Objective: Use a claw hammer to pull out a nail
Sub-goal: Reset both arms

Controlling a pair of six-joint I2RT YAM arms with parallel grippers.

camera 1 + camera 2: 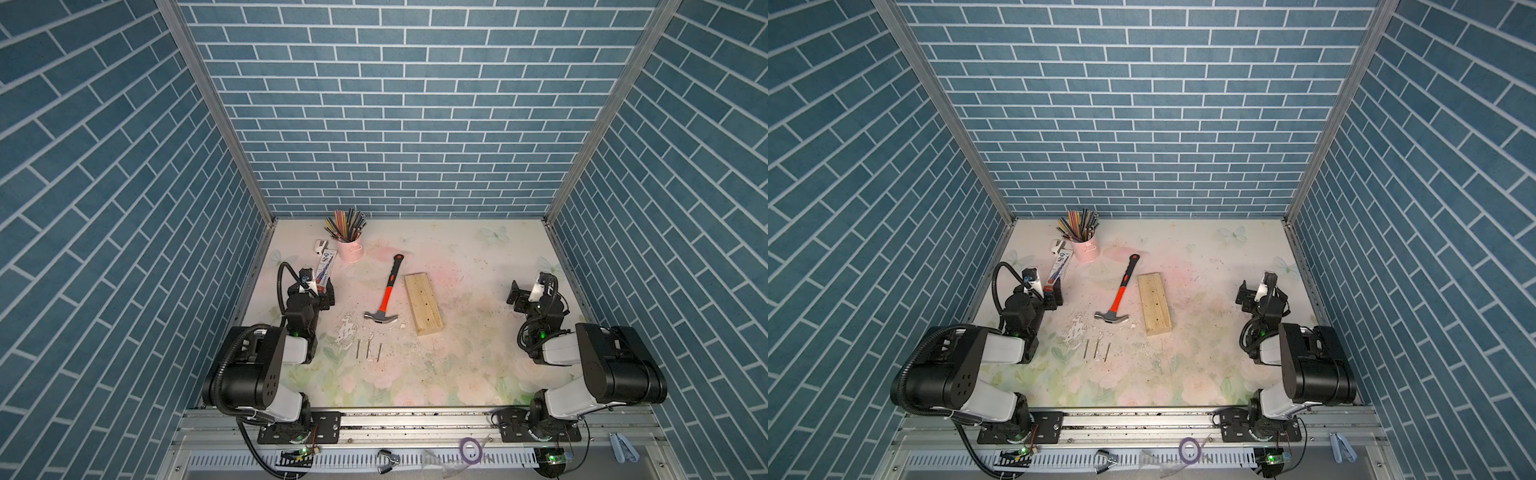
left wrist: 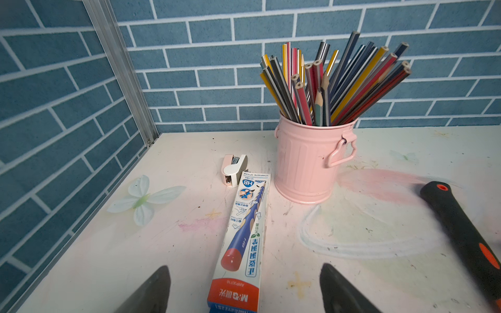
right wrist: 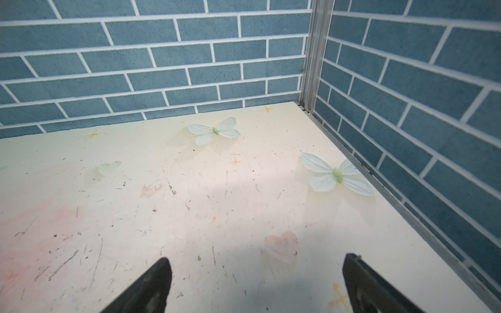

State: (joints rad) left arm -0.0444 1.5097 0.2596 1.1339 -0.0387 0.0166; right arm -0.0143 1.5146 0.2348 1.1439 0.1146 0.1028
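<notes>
Hammer (image 2: 455,225) shows only its handle in left wrist view; left fingers (image 2: 151,292), right fingers (image 3: 151,287) gape empty.

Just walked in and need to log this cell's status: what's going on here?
Nothing is being handled right now. Both arms sit at the sides of the table, with the left gripper and the right gripper open and empty. The claw hammer lies flat beside the wooden block, untouched. Three nails lie loose nearer the arms' bases.
</notes>
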